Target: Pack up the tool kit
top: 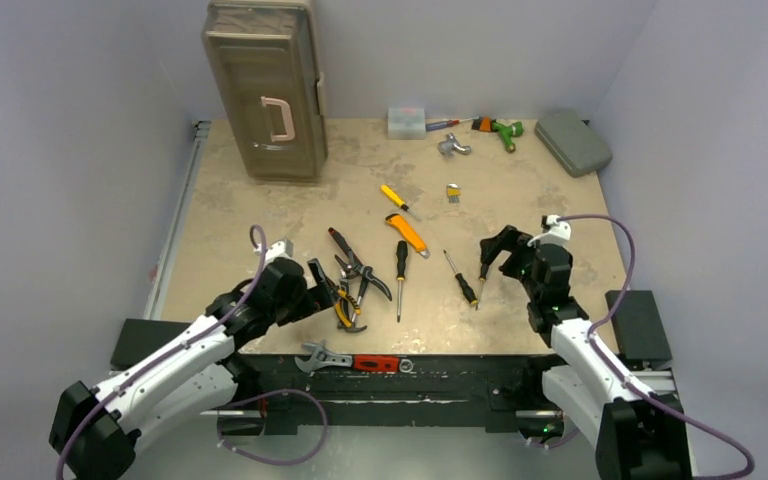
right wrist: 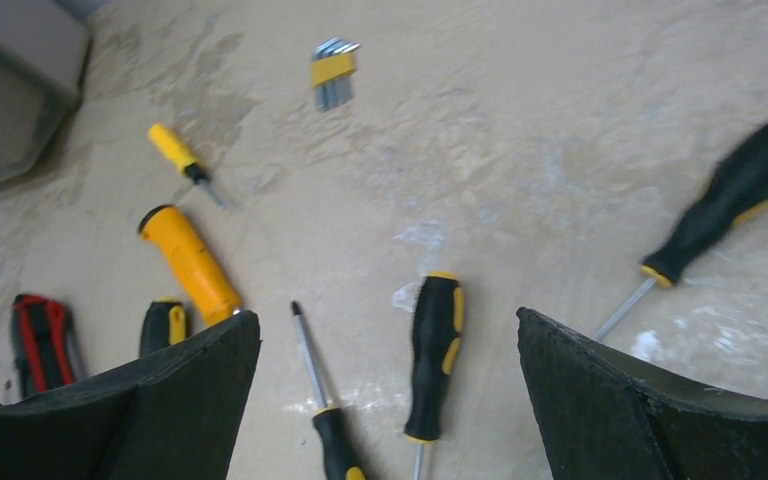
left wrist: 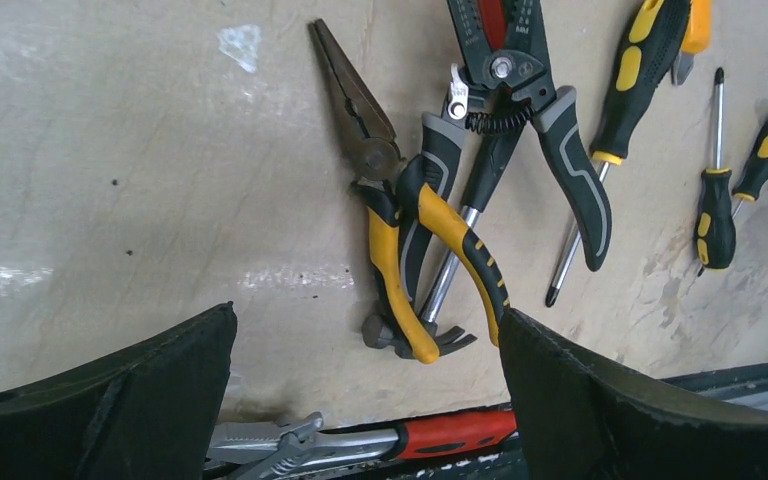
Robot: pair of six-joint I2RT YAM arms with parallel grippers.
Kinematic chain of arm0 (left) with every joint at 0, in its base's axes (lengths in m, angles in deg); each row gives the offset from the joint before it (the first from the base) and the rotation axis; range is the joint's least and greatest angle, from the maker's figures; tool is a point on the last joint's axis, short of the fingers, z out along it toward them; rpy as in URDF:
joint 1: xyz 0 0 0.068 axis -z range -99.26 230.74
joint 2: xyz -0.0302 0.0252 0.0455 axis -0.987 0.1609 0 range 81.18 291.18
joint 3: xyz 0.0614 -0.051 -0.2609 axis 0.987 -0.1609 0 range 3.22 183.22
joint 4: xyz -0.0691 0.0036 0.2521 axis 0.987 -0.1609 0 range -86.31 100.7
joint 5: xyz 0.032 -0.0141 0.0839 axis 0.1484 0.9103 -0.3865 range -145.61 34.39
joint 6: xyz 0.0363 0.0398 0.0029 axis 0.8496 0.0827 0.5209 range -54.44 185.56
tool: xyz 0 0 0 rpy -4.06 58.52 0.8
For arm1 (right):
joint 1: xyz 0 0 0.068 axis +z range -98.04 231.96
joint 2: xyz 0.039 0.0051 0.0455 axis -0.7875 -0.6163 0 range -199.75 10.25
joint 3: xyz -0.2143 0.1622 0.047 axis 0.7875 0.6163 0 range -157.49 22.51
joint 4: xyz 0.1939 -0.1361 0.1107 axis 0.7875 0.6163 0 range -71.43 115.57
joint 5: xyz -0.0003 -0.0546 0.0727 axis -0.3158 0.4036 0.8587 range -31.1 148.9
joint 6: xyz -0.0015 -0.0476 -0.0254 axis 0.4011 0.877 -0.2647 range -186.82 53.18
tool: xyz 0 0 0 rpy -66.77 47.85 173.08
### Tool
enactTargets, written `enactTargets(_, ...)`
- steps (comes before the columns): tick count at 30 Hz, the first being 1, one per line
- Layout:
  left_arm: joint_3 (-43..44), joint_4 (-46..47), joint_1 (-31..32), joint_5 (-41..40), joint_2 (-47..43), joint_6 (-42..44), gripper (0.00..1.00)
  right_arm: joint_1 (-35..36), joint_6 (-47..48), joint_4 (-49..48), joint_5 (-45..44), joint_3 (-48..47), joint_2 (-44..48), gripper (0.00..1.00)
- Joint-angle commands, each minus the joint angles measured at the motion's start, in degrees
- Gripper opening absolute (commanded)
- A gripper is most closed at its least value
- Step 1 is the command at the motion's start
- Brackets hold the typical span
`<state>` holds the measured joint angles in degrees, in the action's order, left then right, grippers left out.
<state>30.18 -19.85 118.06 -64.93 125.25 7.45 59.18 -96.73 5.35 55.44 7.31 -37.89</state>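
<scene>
A: Where is the toolbox?
B: At the far left of the table, closed, pink handle uppermost
A: And the grippers?
B: Left gripper spread wide above yellow-handled pliers; right gripper spread wide above a screwdriver; neither holds anything. Print on the wire stripper is too small to read
</scene>
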Motion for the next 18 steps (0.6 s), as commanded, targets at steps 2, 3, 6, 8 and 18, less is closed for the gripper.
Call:
enactTargets(2,4.18,5.98,5.00,-2.15,7.69,-3.83,1.00,4.20,3.62,-9.26,14.89,-4.45,-8.28,0.99)
enactTargets(3,5.14,6.31,5.63,-2.19,9.41,-3.85,1.00,7.29,4.54,-9.36,15.26,-5.46,-10.00,0.99)
enactTargets(6,6.37,6.39,5.93,-2.88,10.92,-2.73,1.00,16.13,8.47,-8.99,13.75,-8.72,-13.89,0.99)
enactTargets(8,5.64,6.36,5.94,-4.34,8.43,-2.14,1.00,20.63,10.84,-8.27,11.66,-10.67,-15.94,0.99)
enactTargets(18,6.27,-4.60,5.72,-8.62,-2.48,0.69,1.00,31.35,16.46,-2.99,9.96,-19.13,-25.37,0.99)
